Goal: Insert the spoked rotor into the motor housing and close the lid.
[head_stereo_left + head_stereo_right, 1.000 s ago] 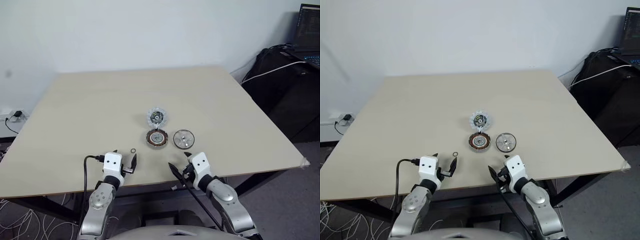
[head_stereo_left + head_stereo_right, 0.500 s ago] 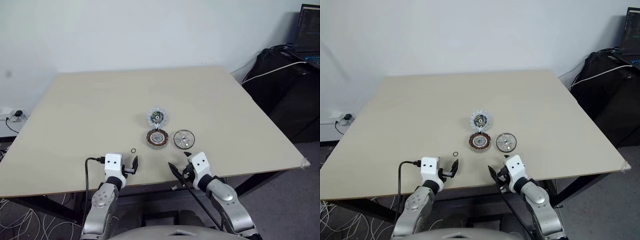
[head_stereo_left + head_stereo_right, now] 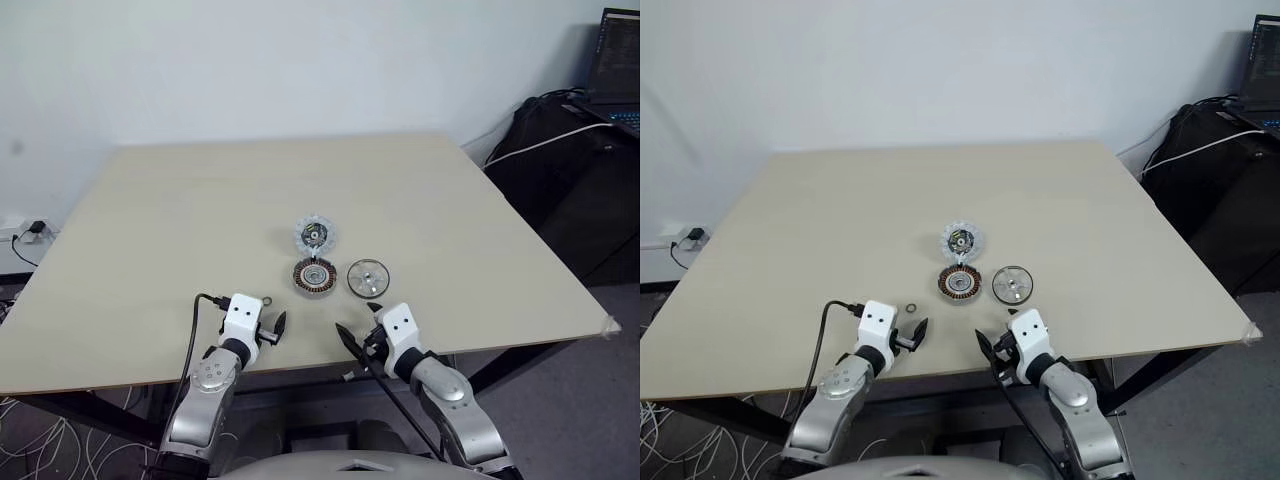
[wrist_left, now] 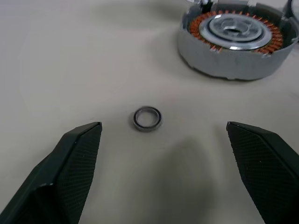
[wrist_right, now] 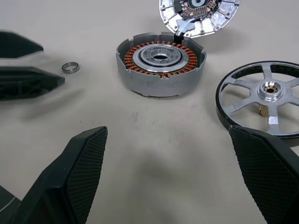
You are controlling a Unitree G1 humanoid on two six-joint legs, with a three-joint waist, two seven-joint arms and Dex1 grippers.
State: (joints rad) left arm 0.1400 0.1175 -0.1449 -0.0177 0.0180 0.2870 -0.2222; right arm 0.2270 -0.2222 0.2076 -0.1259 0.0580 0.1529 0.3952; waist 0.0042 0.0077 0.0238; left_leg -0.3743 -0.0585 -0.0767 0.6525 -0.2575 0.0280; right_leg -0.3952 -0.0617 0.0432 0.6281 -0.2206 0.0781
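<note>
Nearest the robot, the left gripper (image 4: 161,140) hovers low over the front edge of the worktop (image 3: 180,220), its jaws spread wide and holding nothing. A small metal ring (image 4: 147,118) lies flat on the worktop between and just ahead of the two black fingertips (image 4: 86,135), touching neither. The right gripper (image 5: 170,140) sits a little to the right of it at the same front edge, jaws likewise spread wide and empty, pointing forward and slightly toward the left.

Just beyond the grippers lies the motor housing (image 5: 160,69), a round grey shell with copper-brown windings ringing a pale silver centre, open side up. The spoked rotor (image 5: 266,98) lies flat just to the right of the housing, apart from it, its shiny rim and thin spokes meeting at a small hub. Directly behind the housing is the lid (image 3: 314,235), a pale scalloped disc with its dark-centred face showing; in the right wrist view it appears tilted up with its near edge at the housing's far rim.

The worktop is pale beige and otherwise bare around these parts. Behind it stands a plain white wall (image 3: 300,60). To the far right a dark bag (image 3: 560,170) sits with a white cable (image 3: 540,142) across it, and a laptop (image 3: 615,70) shows at the upper right corner. Cables (image 3: 20,235) hang by the wall at the left.
</note>
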